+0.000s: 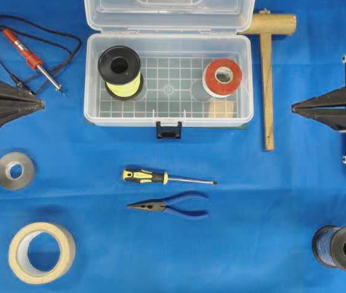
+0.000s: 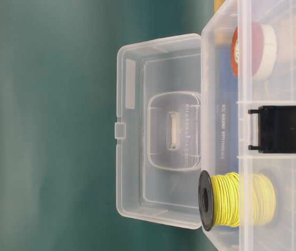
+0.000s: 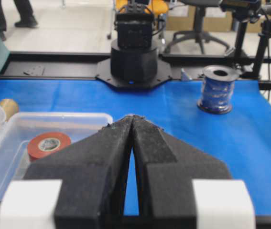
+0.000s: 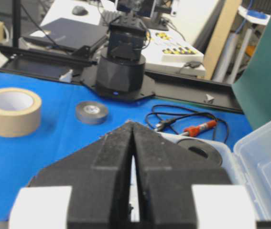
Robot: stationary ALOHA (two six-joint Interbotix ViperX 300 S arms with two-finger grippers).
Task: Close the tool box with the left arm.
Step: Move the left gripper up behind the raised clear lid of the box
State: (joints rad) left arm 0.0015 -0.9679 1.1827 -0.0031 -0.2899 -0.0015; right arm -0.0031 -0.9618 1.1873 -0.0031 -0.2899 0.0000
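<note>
The clear tool box [image 1: 168,121] stands open at the back middle of the blue table, its lid [image 1: 166,15] tilted up and back and its black latch [image 1: 168,129] hanging at the front. Inside are a yellow wire spool [image 1: 120,73] and a red tape roll [image 1: 223,77]. The table-level view shows the raised lid [image 2: 158,78] and the latch [image 2: 283,128]. My left gripper [image 1: 41,105] is shut and empty, well left of the box; its tips [image 3: 133,117] point across the table. My right gripper [image 1: 295,108] is shut and empty, right of the box [image 4: 264,157].
A soldering iron [image 1: 32,58] lies back left and a wooden mallet [image 1: 268,79] right of the box. A screwdriver [image 1: 160,177] and pliers [image 1: 169,206] lie in front of it. A grey tape roll [image 1: 14,170], masking tape [image 1: 41,252] and a blue wire spool [image 1: 342,248] sit nearer.
</note>
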